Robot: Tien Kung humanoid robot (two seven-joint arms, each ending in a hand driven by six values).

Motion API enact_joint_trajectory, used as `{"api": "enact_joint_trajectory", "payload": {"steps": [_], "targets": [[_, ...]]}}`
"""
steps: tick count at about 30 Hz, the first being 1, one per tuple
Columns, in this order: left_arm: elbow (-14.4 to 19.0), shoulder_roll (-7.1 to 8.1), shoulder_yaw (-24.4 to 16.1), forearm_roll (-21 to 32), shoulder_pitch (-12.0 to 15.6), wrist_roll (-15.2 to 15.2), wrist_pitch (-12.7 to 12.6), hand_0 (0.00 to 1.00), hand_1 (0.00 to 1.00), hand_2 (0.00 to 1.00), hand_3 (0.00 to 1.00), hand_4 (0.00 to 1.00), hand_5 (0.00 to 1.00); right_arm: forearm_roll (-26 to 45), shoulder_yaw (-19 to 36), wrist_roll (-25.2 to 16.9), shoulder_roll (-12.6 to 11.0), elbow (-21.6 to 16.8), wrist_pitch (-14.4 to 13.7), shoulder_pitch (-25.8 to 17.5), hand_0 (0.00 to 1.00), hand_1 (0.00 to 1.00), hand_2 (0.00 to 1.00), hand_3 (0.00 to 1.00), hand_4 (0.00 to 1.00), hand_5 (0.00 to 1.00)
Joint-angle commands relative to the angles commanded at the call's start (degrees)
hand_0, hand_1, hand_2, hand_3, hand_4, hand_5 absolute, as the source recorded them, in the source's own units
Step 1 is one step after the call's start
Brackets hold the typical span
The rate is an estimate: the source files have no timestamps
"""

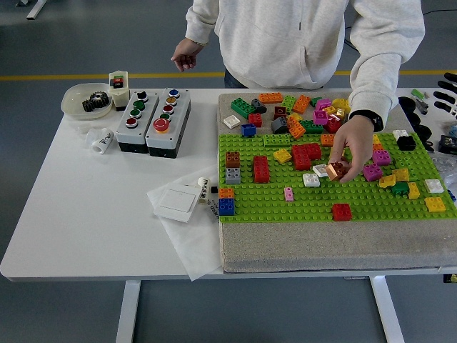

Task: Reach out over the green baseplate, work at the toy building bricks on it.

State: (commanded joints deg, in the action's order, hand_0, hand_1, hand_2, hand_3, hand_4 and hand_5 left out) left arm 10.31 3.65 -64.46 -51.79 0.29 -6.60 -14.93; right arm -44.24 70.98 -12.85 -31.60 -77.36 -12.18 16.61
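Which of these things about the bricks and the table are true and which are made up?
1. A person's hand is pinching a brown brick over the green baseplate. True.
2. The red brick near the baseplate's front edge sits on top of another brick. False: it sits alone, straight on the baseplate.
3. A black gear lies in the white bowl at the table's far left. True.
4. The robot's right hand is holding a brick. False: only its black fingers show at the right edge, away from the bricks.
5. The orange-and-blue brick stack stands at the baseplate's front left corner. True.
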Motion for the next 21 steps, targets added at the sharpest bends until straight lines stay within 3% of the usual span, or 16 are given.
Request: {"api": "enact_joint_trajectory", "payload": {"steps": [13,15,16,21], "targets": [[0.0,0.04,0.6,0.4,0.0,-0.1,0.0,0.781,0.815,0.864,0.77,0.788,0.699,-4.0,0.4,0.4,0.3,-0.1,-1.3,-0.6,0.806,0.758,0.789,0.792,0.998,0.855],[0.0,0.04,0.5,0.4,0.0,-0.1,0.0,0.781,0.815,0.864,0.77,0.788,0.699,-6.3,0.6,0.8,0.2,-0.3,-1.7,-0.7,0.806,0.758,0.789,0.792,0.998,0.855],[0.0,0.03,0.5,0.3,0.0,-0.2,0.0,0.78,0.815,0.864,0.771,0.789,0.701,-8.5,0.9,1.1,-0.1,-0.4,-1.8,-1.0,0.781,0.744,0.775,0.778,0.998,0.724],[0.0,-0.02,0.5,0.4,0.0,-0.1,0.0,0.78,0.815,0.864,0.771,0.789,0.701,-19.6,0.6,2.0,-1.7,-0.9,0.2,-1.4,0.781,0.744,0.775,0.778,0.998,0.724]]}}
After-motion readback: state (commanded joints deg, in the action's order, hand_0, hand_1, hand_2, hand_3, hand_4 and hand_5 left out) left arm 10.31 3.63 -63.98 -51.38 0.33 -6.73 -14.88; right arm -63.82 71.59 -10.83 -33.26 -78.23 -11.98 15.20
